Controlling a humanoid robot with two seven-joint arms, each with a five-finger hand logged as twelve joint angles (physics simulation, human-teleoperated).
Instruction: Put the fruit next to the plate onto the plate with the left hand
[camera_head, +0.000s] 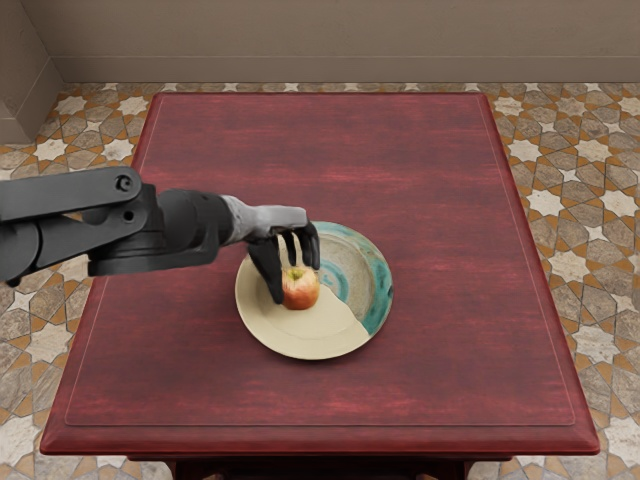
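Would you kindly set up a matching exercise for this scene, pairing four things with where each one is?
Things:
1. red-and-yellow apple
2. round cream plate with a teal band
3. grey-and-black left hand
4. dark red wooden table

Places:
A. lying flat on the tabletop, near its middle
B. standing on the patterned tile floor
C. resting on the cream part of the plate
D. at the end of an arm reaching in from the picture's left edge, above the plate

Pairs: 1-C, 2-A, 3-D, 4-B
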